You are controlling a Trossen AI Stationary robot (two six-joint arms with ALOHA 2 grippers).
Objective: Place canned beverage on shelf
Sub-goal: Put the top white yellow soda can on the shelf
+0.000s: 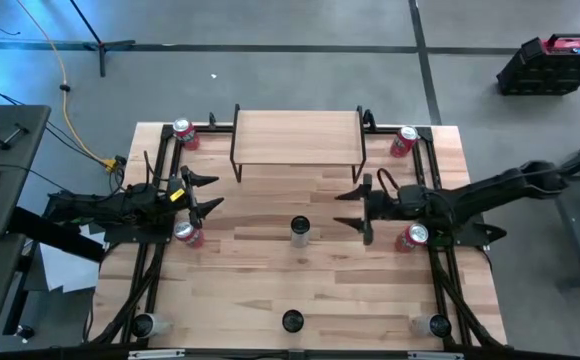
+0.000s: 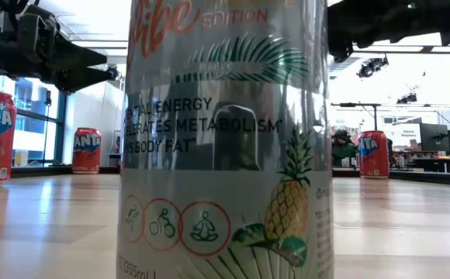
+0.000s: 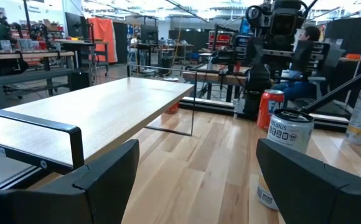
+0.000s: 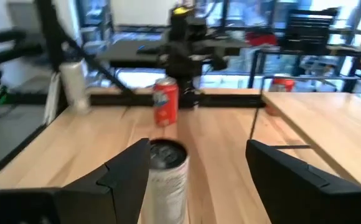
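A silver canned beverage (image 1: 300,231) stands upright on its base on the tabletop, midway between my two grippers. It shows in the left wrist view (image 3: 289,134) and in the right wrist view (image 4: 167,174). The shelf (image 1: 298,140), a light wood plank on thin black legs, stands at the table's far middle with nothing on it; it also shows in the left wrist view (image 3: 99,112). My left gripper (image 1: 215,192) is open and empty, left of the can. My right gripper (image 1: 348,208) is open and empty, right of the can and pointing at it.
Red cans (image 1: 412,237) stand beside both far shelf corners (image 1: 183,133) (image 1: 404,141) and next to each arm (image 1: 188,233). More cans stand along the near edge (image 1: 145,324) (image 1: 430,324). A silver can (image 2: 225,139) fills the middle of the low view.
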